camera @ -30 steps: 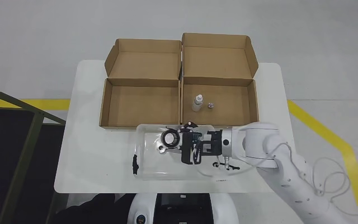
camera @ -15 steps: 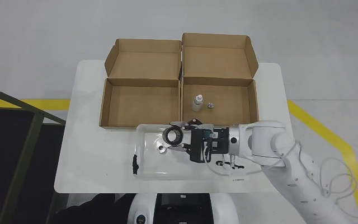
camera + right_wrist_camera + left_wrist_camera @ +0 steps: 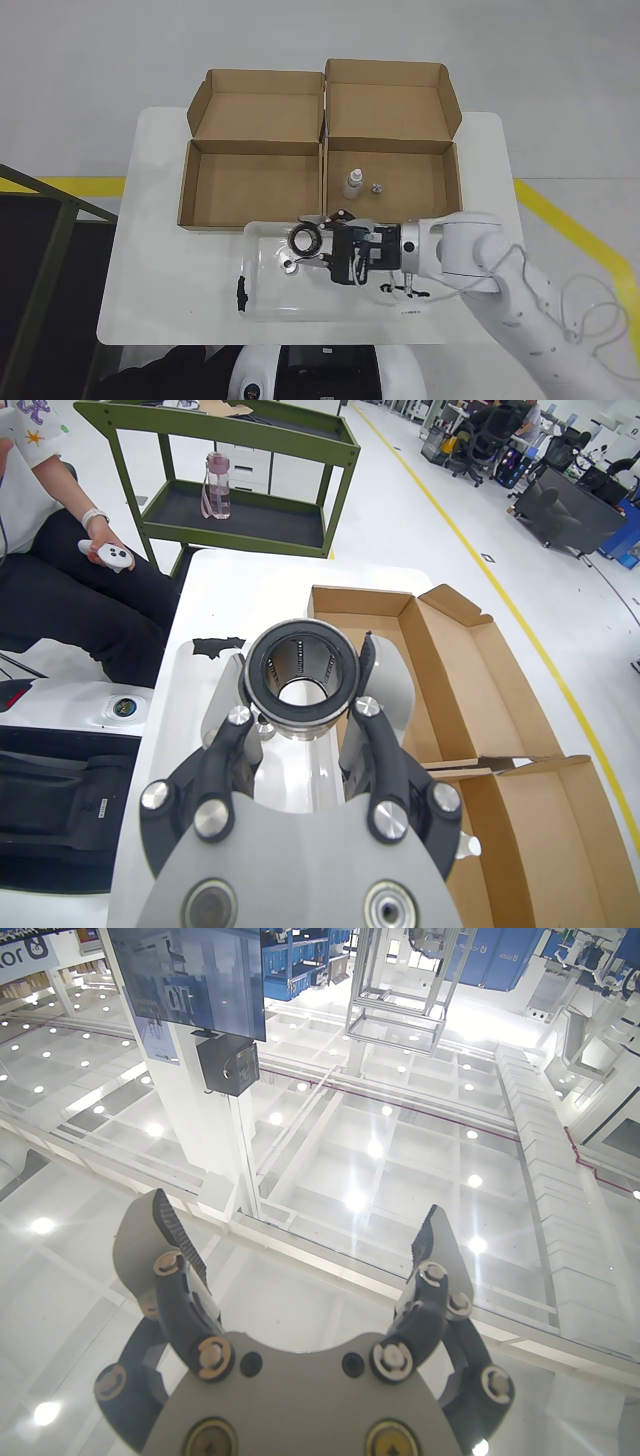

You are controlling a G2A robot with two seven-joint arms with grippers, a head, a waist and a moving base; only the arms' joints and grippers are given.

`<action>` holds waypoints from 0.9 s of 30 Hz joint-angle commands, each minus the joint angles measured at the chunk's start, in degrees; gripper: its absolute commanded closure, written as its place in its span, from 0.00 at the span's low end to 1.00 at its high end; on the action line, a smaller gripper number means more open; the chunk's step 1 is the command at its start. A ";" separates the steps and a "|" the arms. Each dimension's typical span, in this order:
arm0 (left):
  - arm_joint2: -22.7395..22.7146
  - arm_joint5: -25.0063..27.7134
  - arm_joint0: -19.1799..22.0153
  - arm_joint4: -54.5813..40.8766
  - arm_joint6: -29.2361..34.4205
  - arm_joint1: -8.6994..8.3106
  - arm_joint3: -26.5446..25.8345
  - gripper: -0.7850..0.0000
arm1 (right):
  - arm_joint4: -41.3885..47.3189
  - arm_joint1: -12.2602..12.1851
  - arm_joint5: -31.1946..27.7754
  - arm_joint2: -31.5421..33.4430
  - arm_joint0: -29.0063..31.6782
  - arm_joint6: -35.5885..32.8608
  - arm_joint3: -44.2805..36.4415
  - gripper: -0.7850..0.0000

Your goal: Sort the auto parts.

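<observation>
A steel cylindrical bearing [image 3: 300,727] with a black ring face [image 3: 304,239] is held over the clear plastic tray [image 3: 270,300]. My right gripper [image 3: 304,660] is shut on it, one finger on each side, just in front of the two cardboard boxes; from above this gripper [image 3: 314,244] lies at the tray's far edge. The left box [image 3: 250,190] is bare inside. The right box [image 3: 415,185] holds a small white bottle-shaped part [image 3: 353,182] and a tiny nut [image 3: 377,187]. My left gripper [image 3: 297,1203] is open, pointing up at the ceiling with nothing between its fingers.
A small black part [image 3: 240,292] lies at the tray's left rim. A small metal piece [image 3: 288,266] rests under the bearing. The white table [image 3: 150,200] has bare margins beside the boxes.
My right gripper has barely moved, its fingers still clamped around the bearing. The bearing has shifted slightly toward the boxes.
</observation>
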State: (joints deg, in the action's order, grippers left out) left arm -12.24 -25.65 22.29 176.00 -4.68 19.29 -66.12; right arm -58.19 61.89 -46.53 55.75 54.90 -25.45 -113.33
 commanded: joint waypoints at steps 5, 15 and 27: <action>0.00 0.00 0.00 0.00 0.00 0.00 0.00 0.00 | -1.15 1.78 2.85 -5.95 -5.23 -0.02 4.64 1.00; 0.00 0.00 0.00 0.00 0.00 0.00 0.00 0.00 | -1.04 5.57 8.22 -13.92 -14.70 -0.88 15.14 1.00; 0.00 0.00 0.00 0.00 0.00 0.00 0.00 0.00 | -0.31 9.46 13.66 -18.41 -21.26 -0.53 28.69 1.00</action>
State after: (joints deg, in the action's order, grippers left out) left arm -12.24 -25.65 22.29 176.00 -4.68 19.29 -66.12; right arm -58.46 71.14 -33.13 37.55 33.85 -25.90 -85.49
